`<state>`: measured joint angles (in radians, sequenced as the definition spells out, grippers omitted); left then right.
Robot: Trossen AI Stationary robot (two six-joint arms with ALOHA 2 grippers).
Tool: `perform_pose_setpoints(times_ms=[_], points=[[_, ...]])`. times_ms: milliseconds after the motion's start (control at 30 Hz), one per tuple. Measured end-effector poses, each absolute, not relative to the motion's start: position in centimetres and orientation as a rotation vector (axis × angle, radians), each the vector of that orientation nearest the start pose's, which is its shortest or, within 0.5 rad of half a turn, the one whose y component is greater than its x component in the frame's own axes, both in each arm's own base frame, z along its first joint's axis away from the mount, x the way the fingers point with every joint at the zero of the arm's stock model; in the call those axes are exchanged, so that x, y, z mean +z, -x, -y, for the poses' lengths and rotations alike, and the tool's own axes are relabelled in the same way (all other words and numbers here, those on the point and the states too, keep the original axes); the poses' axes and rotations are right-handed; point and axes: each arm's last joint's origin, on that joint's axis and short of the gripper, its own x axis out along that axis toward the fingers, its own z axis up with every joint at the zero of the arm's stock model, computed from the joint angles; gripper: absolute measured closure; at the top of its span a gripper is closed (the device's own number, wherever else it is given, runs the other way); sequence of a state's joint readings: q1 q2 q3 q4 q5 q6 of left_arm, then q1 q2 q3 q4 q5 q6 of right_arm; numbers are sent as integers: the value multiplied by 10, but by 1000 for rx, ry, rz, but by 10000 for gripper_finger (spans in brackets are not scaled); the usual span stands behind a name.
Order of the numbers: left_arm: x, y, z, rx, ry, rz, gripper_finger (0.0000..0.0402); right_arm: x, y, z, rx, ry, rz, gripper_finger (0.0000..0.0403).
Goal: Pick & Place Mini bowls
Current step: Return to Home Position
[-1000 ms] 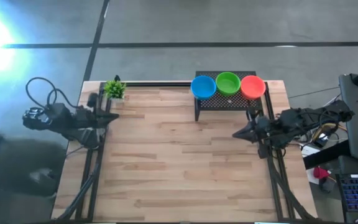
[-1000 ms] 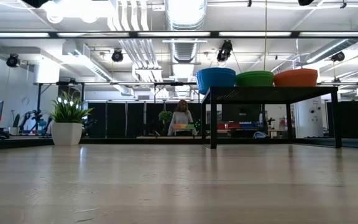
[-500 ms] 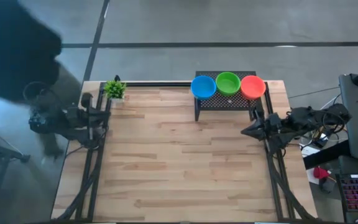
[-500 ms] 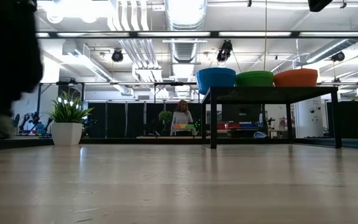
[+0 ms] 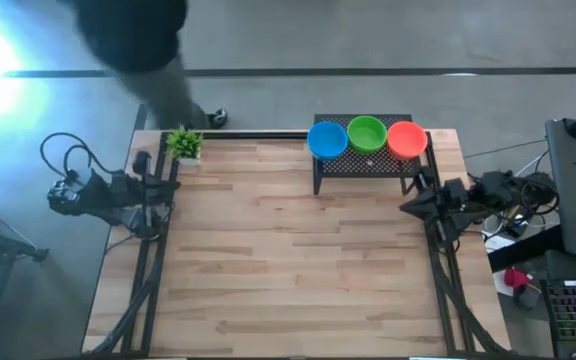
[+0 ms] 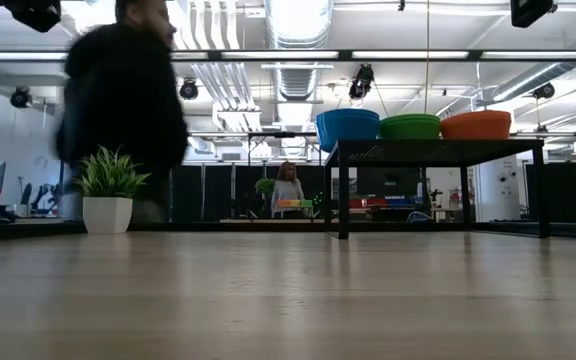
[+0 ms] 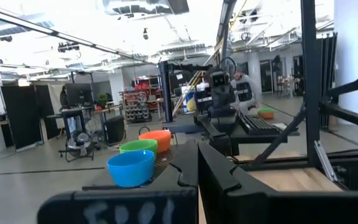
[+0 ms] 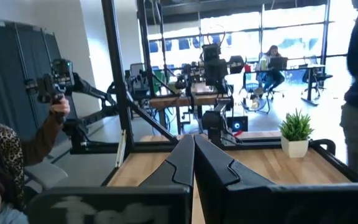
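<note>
Three mini bowls stand in a row on a black mesh stand (image 5: 363, 162) at the table's far edge: blue (image 5: 327, 140), green (image 5: 366, 132) and orange-red (image 5: 406, 139). In the low view, blue (image 6: 348, 128), green (image 6: 410, 126) and orange-red (image 6: 476, 124) rest by their bases on the stand's top (image 6: 438, 150). My left gripper (image 5: 172, 187) waits shut at the table's left edge, and its wrist view shows its shut fingers (image 7: 197, 152) pointing across to the bowls (image 7: 131, 168). My right gripper (image 5: 404, 207) is shut at the right edge, near the stand (image 8: 193, 142).
A small potted plant (image 5: 184, 144) stands at the far left corner (image 6: 108, 190). A person in dark clothes (image 5: 138, 40) walks past beyond the far left corner (image 6: 123, 100). Another person's arm (image 8: 39, 134) shows off the left side. The wooden top (image 5: 288, 260) lies between the arms.
My right gripper has drawn back toward the table's right edge, still shut. The person has walked from the table's left side round to beyond its far left corner. The bowls have not moved.
</note>
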<state>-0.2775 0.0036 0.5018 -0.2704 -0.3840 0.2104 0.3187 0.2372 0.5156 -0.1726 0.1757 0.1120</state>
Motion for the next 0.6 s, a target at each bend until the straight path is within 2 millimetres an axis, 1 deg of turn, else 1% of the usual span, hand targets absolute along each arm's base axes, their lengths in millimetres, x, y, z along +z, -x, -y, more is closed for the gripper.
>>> perform_pose_setpoints(times_ms=[233,600], points=[[295,-36,-1,129,-135,200,402,290,-67,-16,141,-162,131,394],[295,-37,-1,130,-135,199,402,288,-47,-10,145,-162,236,394]])
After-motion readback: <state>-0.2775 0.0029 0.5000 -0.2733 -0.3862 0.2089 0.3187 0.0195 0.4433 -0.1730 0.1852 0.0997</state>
